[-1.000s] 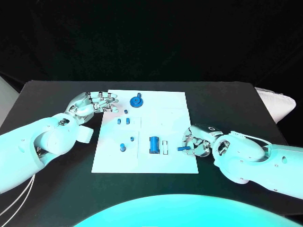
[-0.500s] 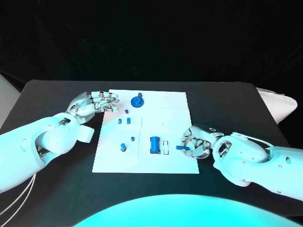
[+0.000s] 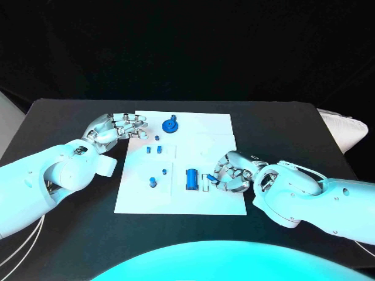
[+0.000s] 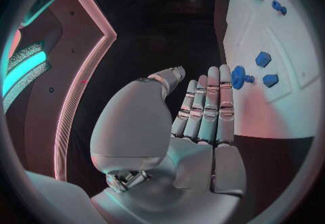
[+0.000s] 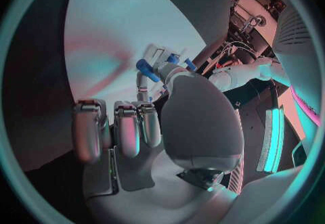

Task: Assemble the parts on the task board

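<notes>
Two hands work at the white board (image 3: 212,202) in the middle of the black table (image 3: 280,123). At the board's four o'clock edge, the right hand (image 3: 231,173) pinches a small blue peg (image 3: 211,177) between thumb and fingertip, just beside the blue cylinder (image 3: 191,178) that lies on the board. At the ten o'clock corner, the left hand (image 3: 113,127) rests with nothing in it, its fingers (image 4: 206,106) straight and side by side. A blue round knob (image 3: 170,125) sits near the board's twelve o'clock edge, and two small blue blocks (image 3: 154,150) lie left of centre.
</notes>
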Action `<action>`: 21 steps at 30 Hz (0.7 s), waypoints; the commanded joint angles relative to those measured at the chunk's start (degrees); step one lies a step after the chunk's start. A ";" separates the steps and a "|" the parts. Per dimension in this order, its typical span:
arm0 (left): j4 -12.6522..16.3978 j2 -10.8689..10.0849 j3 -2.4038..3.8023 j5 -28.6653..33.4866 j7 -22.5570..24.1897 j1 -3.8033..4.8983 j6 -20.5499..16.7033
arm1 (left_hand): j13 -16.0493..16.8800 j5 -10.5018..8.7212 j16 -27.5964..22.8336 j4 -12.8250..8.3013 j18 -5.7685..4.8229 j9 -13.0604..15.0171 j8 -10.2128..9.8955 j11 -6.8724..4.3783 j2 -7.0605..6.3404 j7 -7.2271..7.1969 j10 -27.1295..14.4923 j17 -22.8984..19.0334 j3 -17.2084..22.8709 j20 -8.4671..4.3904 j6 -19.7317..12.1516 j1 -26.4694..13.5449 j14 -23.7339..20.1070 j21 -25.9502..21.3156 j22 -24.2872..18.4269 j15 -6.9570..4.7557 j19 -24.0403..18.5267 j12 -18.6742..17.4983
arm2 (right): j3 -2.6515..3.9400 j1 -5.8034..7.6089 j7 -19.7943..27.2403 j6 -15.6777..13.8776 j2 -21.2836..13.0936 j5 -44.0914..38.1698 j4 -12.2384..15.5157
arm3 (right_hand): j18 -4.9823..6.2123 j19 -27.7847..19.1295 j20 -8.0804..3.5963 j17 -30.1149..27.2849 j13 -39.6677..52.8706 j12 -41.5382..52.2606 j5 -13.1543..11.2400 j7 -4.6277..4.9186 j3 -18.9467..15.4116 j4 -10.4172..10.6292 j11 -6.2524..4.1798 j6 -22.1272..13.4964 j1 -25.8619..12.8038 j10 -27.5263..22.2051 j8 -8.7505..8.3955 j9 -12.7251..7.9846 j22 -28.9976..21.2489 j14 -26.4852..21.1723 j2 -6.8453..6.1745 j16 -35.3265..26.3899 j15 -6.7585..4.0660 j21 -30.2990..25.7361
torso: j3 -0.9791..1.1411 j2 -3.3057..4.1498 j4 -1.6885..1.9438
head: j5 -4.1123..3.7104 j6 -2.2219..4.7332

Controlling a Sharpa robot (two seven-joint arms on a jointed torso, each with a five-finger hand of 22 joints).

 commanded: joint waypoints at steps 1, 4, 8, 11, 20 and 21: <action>0.21 0.11 0.05 0.21 0.35 0.00 0.77 | 0.06 0.16 -0.39 0.32 -0.74 -0.05 0.24 0.16 0.35 2.07 -0.42 0.06 0.16 0.25 -0.31 -0.15 -0.27 -0.23 -0.08 0.05 -0.05 0.32 | 0.00 0.01 -1.60 0.00 0.84 1.47 -0.47 | -0.66 4.97 -0.27 15.09 14.62 0.25 -1.30 -0.21 0.15 0.14 -0.22 -0.41 -1.54 5.55 0.22 0.26 13.54 6.08 0.16 0.34 -0.38 0.01 | 0.02 0.03 0.04 | -0.02 0.00; 0.22 0.10 0.05 0.21 0.34 0.00 0.77 | 0.06 0.16 -0.39 0.32 -0.74 -0.05 0.24 0.16 0.35 2.07 -0.42 0.06 0.16 0.25 -0.31 -0.15 -0.27 -0.23 -0.08 0.05 -0.05 0.32 | -0.01 -0.04 -2.54 0.63 1.83 1.85 -0.99 | -0.63 4.95 -0.24 15.09 14.60 0.20 -2.77 -0.17 0.11 0.16 -0.17 -0.53 -2.71 5.53 0.24 0.34 13.51 6.08 0.21 0.34 -0.34 -0.17 | 0.03 0.04 0.02 | 0.04 0.00; 0.21 0.11 0.05 0.21 0.31 0.00 0.79 | 0.06 0.16 -0.39 0.32 -0.74 -0.05 0.24 0.16 0.35 2.07 -0.42 0.06 0.16 0.25 -0.31 -0.15 -0.27 -0.23 -0.08 0.05 -0.05 0.32 | -0.03 -0.11 -3.41 1.43 2.80 2.23 -1.75 | -0.61 4.93 -0.22 15.09 14.56 0.13 -3.29 -0.11 0.04 0.24 -0.12 -0.58 -3.62 5.50 0.23 0.37 13.50 6.08 0.29 0.34 -0.31 -0.29 | 0.06 0.03 -0.03 | 0.05 0.00; 0.22 0.14 0.05 0.21 0.26 0.00 0.86 | 0.06 0.16 -0.39 0.32 -0.74 -0.05 0.24 0.16 0.35 2.07 -0.42 0.06 0.16 0.25 -0.31 -0.15 -0.27 -0.23 -0.08 0.05 -0.05 0.32 | -0.03 -0.14 -3.71 1.83 3.17 2.40 -2.18 | -0.61 4.93 -0.19 15.09 14.58 0.16 -3.75 -0.09 -0.05 0.27 -0.10 -0.60 -4.32 5.51 0.24 0.39 13.50 6.08 0.37 0.34 -0.28 -0.29 | 0.06 0.02 -0.03 | -0.06 0.00; 0.21 0.15 0.05 0.18 0.21 0.00 0.99 | 0.06 0.16 -0.39 0.32 -0.74 -0.05 0.24 0.16 0.35 2.07 -0.42 0.06 0.16 0.25 -0.31 -0.15 -0.27 -0.23 -0.08 0.05 -0.05 0.32 | -0.05 -0.18 -4.21 2.75 3.99 2.69 -2.86 | -0.64 4.96 -0.11 15.09 14.61 0.22 -6.46 -0.04 -0.62 0.29 -0.03 -0.59 -7.18 5.54 0.22 0.43 13.58 6.08 0.77 0.34 -0.21 -0.11 | 0.07 0.07 -0.06 | -0.22 0.00; 0.22 0.15 0.05 0.18 0.22 0.00 1.03 | 0.05 0.15 -0.42 0.35 -0.74 -0.08 0.32 0.16 0.31 2.07 -0.50 0.16 0.17 0.25 -0.36 -0.11 -0.30 -0.32 -0.14 0.05 0.00 0.40 | -0.05 -0.19 -4.28 2.84 4.07 2.72 -2.88 | -0.64 4.96 -0.11 15.09 14.64 0.27 -6.70 -0.03 -0.68 0.30 -0.03 -0.60 -7.37 5.57 0.22 0.43 13.58 6.08 0.79 0.34 -0.21 -0.11 | 0.06 0.05 -0.04 | -0.31 0.00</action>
